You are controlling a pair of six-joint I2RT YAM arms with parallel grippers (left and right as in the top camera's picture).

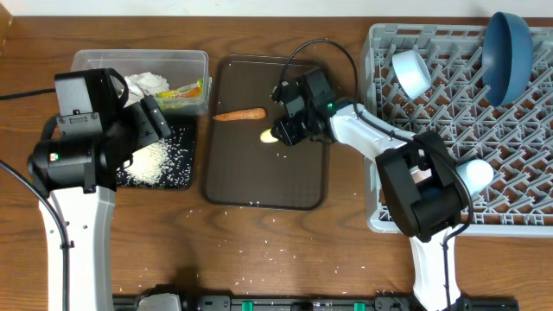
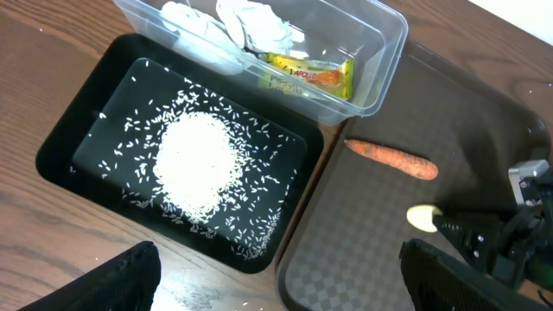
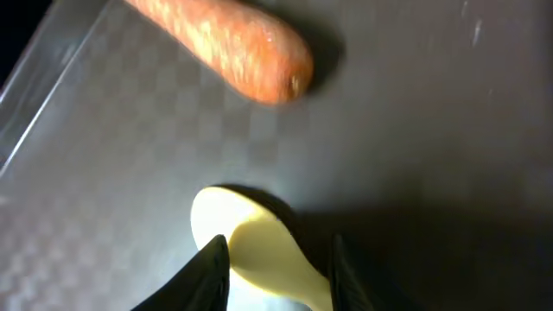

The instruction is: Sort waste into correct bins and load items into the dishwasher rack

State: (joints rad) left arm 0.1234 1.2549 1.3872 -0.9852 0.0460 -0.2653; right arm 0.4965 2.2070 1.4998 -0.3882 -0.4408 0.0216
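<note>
I record tissue, wrapper and rice binned left of the brown tray, bowl racked right of it, carrot and spoon outstanding on it, right gripper narrow astride the spoon, possibly clamped, left gripper wide.

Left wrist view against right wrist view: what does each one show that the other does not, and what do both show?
Only the left wrist view: the shallow black rectangular tray holding loose white rice, the clear plastic tub with crumpled white tissue and a yellow-green wrapper, and the wooden table.
Only the right wrist view: a close look at the right gripper, its fingers either side of the pale yellow spoon.
Both: that spoon, the thin orange carrot and the brown serving tray under them.
</note>
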